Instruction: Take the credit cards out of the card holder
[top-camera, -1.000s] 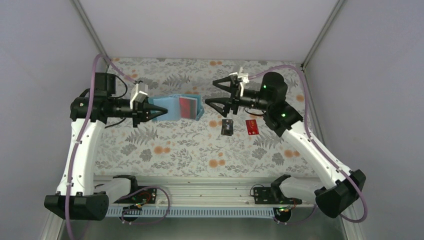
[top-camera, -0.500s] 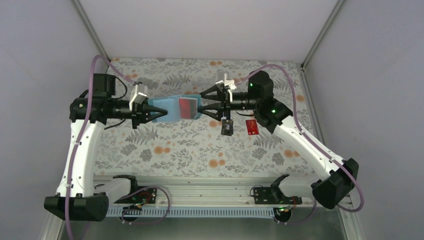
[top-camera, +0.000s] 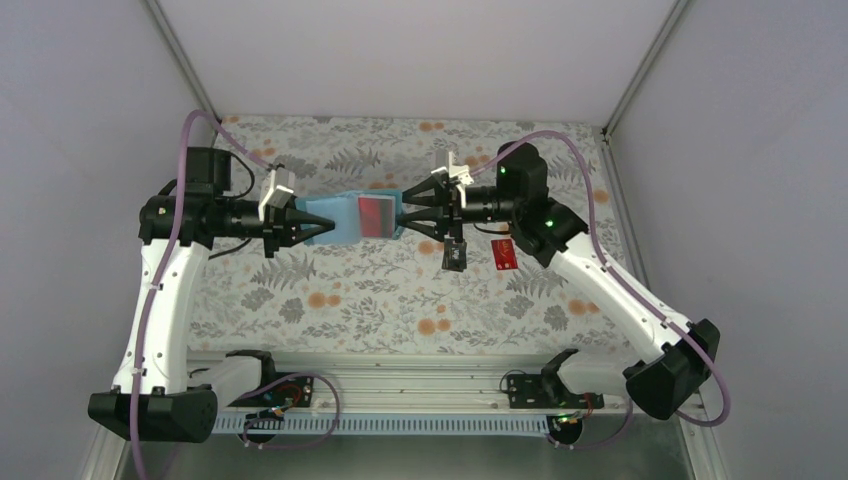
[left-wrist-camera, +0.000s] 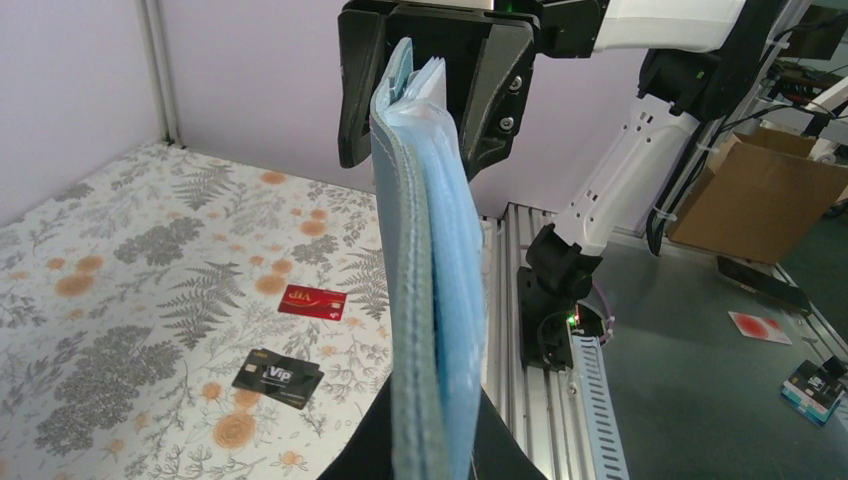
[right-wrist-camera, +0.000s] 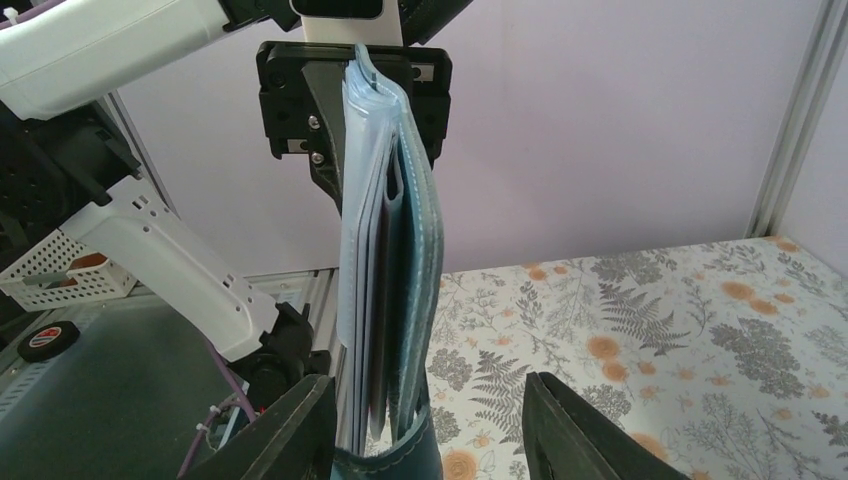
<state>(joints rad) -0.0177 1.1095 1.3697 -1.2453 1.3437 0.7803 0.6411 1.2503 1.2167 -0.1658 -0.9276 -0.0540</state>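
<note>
The floral cloth (top-camera: 350, 300) is covering the whole table, and both arms are reaching in over it from either side. The left arm (top-camera: 165, 290) is holding the teal card holder (top-camera: 345, 215) up off the cloth, level between the two wrists. The left gripper (top-camera: 318, 226) is pinching the holder's near end flat between its jaws. The right gripper (top-camera: 405, 213) is straddling the opposite end with its jaws spread, a gap showing only on the right side in its own wrist view.

A reddish card (top-camera: 376, 213) is showing in the holder's inner pocket. A black card (top-camera: 455, 254) and a red card (top-camera: 504, 254) are lying flat on the cloth just below the right gripper, side by side but apart.

I'd judge the holder light, soft and floppy, its layers fanning loosely, while the card inside looks thin, stiff and slick. The best hold is probably a flat pinch on the card's exposed edge, pulling straight along the pocket. From edge-on, I cannot tell which layer is the card.
</note>
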